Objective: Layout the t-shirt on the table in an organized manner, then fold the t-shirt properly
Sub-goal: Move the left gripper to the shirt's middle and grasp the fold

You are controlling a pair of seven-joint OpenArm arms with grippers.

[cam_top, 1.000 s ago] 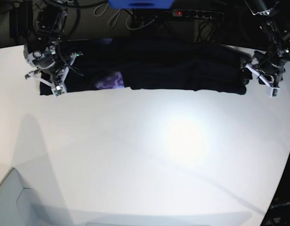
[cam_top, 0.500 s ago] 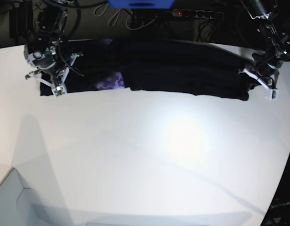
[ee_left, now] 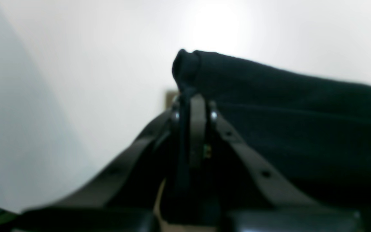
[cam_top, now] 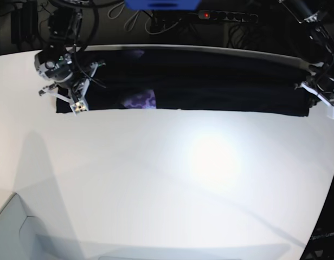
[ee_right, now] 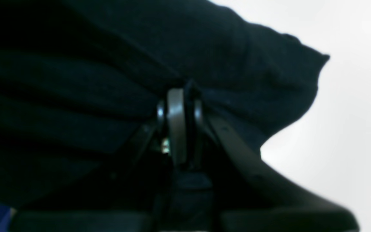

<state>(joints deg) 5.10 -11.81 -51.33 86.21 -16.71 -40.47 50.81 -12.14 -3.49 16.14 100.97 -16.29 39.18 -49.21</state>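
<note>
Black cloth: soft, wrinkled short-sleeved t-shirt [cam_top: 210, 89], drawn into a long band across the 12 o'clock side of the large smooth white table [cam_top: 172, 184]; a small purple patch [cam_top: 139, 101] shows toward 10 o'clock.
Left pincer [cam_top: 324, 103]: mine, at 2 o'clock in the base view; jaws pressed together on a rolled corner of the shirt [ee_left: 188, 69].
Right pincer [cam_top: 75, 97]: mine, at 10 o'clock; jaws likewise clamped on a fold of the cloth [ee_right: 185, 87].
Step in hand: laying out, I judge; the shirt is pinched at both ends and stretched taut between my arms.
Next move: probably carrying the left pincer's end inward toward the middle of the table while the right pincer stays put, then opening the left.
Not settled: which shirt edges I hold; the dark cloth hides them.
</note>
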